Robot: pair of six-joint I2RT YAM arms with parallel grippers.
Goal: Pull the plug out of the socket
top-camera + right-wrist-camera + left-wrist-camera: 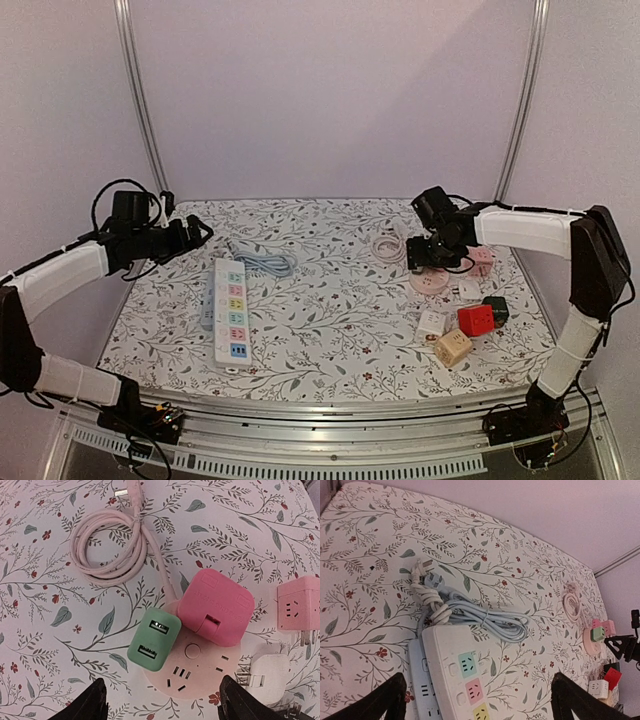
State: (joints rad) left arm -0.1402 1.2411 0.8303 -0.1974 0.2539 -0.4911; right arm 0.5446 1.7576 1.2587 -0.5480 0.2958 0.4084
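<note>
The right pincer [162,702] hangs wide above the round socket [192,680] — apparently lined up for a plug [152,639] seated in it — while the left pincer [480,702], likewise wide, hovers well apart.

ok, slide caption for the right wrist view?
Right claw open above the round pink socket, with a green plug and a pink plug seated on it.

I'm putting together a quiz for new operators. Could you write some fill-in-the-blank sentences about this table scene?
1. The round socket holds a pink plug and a ____ charger.
2. The coiled cable beside it is ____.
3. The long power strip lies nearer the ____ arm.
Missing words: green; pink; left.
</note>
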